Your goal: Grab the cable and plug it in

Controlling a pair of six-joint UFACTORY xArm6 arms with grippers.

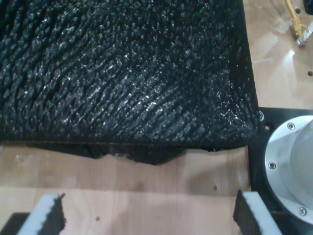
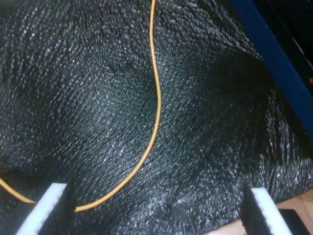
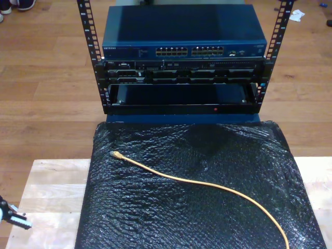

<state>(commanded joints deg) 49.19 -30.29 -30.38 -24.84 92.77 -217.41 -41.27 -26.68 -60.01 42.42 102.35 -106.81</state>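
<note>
Cable (image 3: 207,183) lies loose across black mat (image 3: 197,197), plug end (image 3: 116,154) toward exterior view's left, ungrasped; both grippers (image 1: 146,215) (image 2: 156,213) hover jaws apart; next, probably, pinch behind plug, carry to switch ports (image 3: 191,51).

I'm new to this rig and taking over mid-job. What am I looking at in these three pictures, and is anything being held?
Two pictures come from cameras riding on my grippers; the third is a fixed camera overlooking the scene. In the exterior view, a yellow-orange cable lies loose across a black textured mat, its plug end toward that view's left. Behind the mat stands a rack holding a blue network switch with rows of ports. My first gripper hangs over the mat's edge and the wooden table. My second gripper hangs over the cable. Both are open; nothing is held.
</note>
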